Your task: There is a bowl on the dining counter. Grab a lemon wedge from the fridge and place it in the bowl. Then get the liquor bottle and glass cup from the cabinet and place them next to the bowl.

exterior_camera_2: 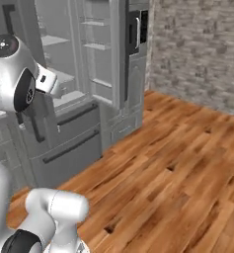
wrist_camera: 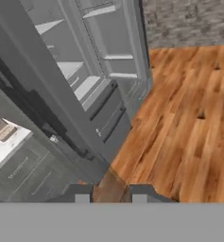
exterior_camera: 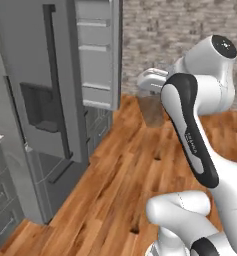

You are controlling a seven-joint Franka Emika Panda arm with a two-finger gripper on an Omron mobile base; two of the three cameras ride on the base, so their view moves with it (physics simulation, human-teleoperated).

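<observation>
Now, in the left base view you see the fridge [exterior_camera: 50,125] at the left, one door swung open toward you with its long dark handle and the dark dispenser recess on its face. Beyond that door the inner door shelves show pale grey. The arm [exterior_camera: 190,135] rises from the lower right and bends over the wooden floor [exterior_camera: 125,175], to the right of the fridge. A brick-tile wall [exterior_camera: 165,35] stands behind the fridge. You cannot make out the jaws past the arm's bulk in this view.

From the right base view the fridge [exterior_camera_2: 98,84] fills the left and middle, its doors open and its shelves bare of anything you can tell. The two lower drawers sit under the shelves, and the arm's wrist [exterior_camera_2: 47,81] hangs just in front of the fridge, above the drawers. The brick-tile wall [exterior_camera_2: 197,54] runs off to the right of the fridge.

Through the hand view you look down along the fridge [wrist_camera: 99,71]: open door, shelves, drawers below, wooden floor [wrist_camera: 179,118] to its right. The two finger tips of the jaws [wrist_camera: 111,194] stand a narrow gap apart; a brown object sits between them. No lemon wedge can be made out.
</observation>
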